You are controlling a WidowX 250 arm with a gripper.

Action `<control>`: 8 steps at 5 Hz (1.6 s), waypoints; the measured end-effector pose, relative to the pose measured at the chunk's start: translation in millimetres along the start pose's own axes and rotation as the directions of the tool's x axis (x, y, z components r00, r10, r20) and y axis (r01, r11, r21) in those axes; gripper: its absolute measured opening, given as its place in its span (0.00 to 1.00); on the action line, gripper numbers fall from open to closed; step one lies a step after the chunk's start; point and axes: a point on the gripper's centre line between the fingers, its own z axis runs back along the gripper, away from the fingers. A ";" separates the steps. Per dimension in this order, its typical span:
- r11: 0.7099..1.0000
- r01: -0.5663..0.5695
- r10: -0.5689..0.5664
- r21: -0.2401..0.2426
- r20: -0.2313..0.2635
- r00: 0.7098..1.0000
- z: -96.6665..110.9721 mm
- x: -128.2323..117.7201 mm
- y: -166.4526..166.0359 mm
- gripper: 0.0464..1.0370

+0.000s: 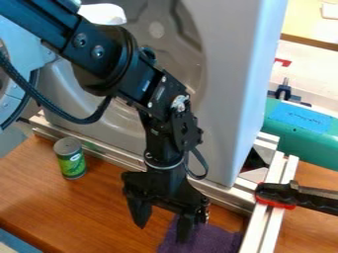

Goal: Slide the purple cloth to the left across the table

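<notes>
The pincer (164, 223) hung spread and empty beside the purple cloth (214, 240), while the green can (71, 160) stood upright, its flat base steadying it on the surface (39, 195).

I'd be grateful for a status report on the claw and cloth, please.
Claw open, nothing held. Purple cloth by one finger, contact unclear. Green can standing clear.

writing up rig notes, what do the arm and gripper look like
The arm is black, with rounded joints, silvery bolts and a black cable in a loose loop. The gripper is also black, with two tapering fingers.
</notes>
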 end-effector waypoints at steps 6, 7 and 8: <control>0.992 -0.015 0.025 -0.125 0.081 0.996 -86.2 25.7 -13.4 0.96; 0.992 -0.011 0.021 -0.127 0.081 0.997 -93.6 27.3 -13.4 0.96; 0.999 -0.033 0.035 -0.029 0.081 0.996 -96.0 32.8 1.7 0.96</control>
